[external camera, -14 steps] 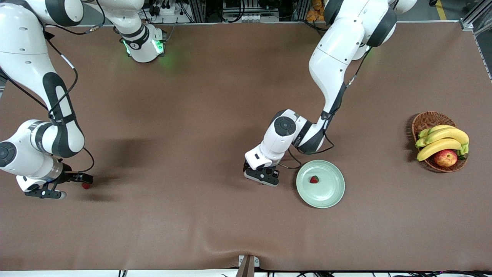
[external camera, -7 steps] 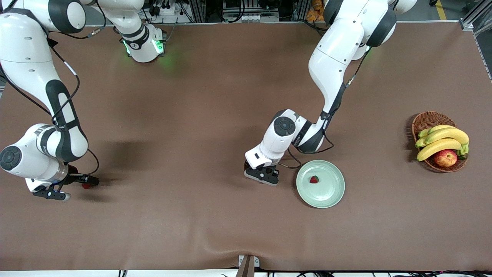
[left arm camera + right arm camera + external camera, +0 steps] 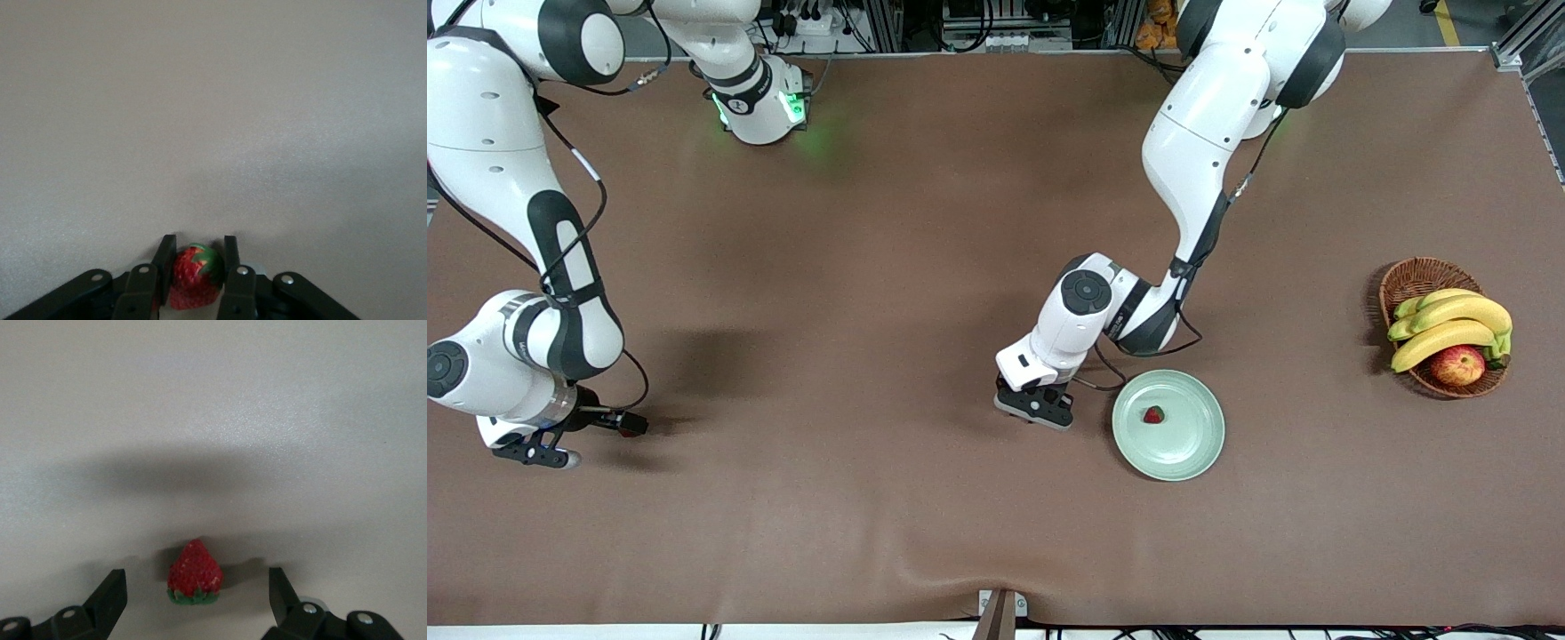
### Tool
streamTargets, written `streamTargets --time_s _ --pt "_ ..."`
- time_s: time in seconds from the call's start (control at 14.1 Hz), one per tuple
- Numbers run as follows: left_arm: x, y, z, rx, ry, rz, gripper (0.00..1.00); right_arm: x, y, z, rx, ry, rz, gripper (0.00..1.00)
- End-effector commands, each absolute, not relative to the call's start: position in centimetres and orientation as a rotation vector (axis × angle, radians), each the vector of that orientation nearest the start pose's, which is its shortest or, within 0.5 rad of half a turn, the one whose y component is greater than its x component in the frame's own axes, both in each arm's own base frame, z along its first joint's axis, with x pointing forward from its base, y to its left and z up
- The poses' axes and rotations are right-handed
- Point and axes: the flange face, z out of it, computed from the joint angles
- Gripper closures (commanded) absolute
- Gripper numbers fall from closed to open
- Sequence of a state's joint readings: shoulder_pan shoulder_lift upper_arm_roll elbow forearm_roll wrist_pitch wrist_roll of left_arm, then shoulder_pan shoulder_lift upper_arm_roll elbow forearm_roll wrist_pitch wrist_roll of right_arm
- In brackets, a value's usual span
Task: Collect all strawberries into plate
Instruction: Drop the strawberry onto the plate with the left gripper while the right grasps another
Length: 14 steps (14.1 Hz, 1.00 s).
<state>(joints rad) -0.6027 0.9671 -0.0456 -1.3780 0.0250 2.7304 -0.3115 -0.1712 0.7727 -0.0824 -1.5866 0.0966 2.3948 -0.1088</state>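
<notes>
- The strawberry [image 3: 195, 277] clamped in the left gripper [image 3: 195, 267] is just inside the left wrist view's 6 o'clock edge.
- From the front, the left arm's wrist hides that berry entirely.
- The right gripper [image 3: 633, 427] covers its strawberry [image 3: 194, 574] in the front view.
- Both arms' upper links run past the front view's 12 o'clock edge.

Matt brown cloth table cover [image 3: 925, 231], faintly rippled at its edge nearest the front camera | glossy, smooth pale mint-green round plate [image 3: 1192, 453] | woven brown wicker basket [image 3: 1414, 277] | pitted, seeded red strawberry skins [image 3: 193, 277] | matt black plastic gripper fingers [image 3: 110, 597]
</notes>
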Motion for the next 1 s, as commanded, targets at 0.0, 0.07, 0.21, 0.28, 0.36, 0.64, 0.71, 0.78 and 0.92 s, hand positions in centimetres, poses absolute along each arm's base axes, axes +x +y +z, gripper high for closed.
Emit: streamTargets --time_s 0.0,0.07,0.21,0.28,0.36,0.64,0.71,0.78,0.92 --pt "61.3 -45.0 18.1 -3.223 0.567 -0.546 0.89 68.6 -17.0 18.3 -3.099 0.321 -0.079 0.15" --pt "62.0 -44.1 19.0 -3.218 0.544 -0.518 0.91 68.6 -17.0 18.0 -3.098 0.323 -0.074 0.21" --pt "63.2 -41.8 21.0 -3.191 0.547 -0.447 0.91 68.6 -17.0 18.0 -3.098 0.323 -0.074 0.36" --pt "63.5 -40.7 21.5 -3.175 0.578 -0.425 0.91 68.6 -17.0 18.0 -3.098 0.323 -0.074 0.49" --pt "63.8 -39.5 22.1 -3.167 0.587 -0.415 0.91 68.6 -17.0 18.0 -3.096 0.324 -0.075 0.68" --pt "63.6 -33.4 22.4 -3.122 0.646 -0.333 0.91 68.7 -16.9 18.6 -3.097 0.314 -0.085 0.88" --pt "63.3 -32.2 22.5 -3.114 0.656 -0.313 0.91 68.9 -16.5 19.0 -3.097 0.304 -0.087 0.88" --pt "62.9 -31.3 22.7 -3.111 0.658 -0.299 0.91 69.4 -15.6 19.8 -3.098 0.282 -0.094 0.88" --pt "63.2 -29.5 23.5 -3.1 0.67 -0.304 0.9 69.3 -13.6 20.9 -3.082 0.25 -0.006 0.88"
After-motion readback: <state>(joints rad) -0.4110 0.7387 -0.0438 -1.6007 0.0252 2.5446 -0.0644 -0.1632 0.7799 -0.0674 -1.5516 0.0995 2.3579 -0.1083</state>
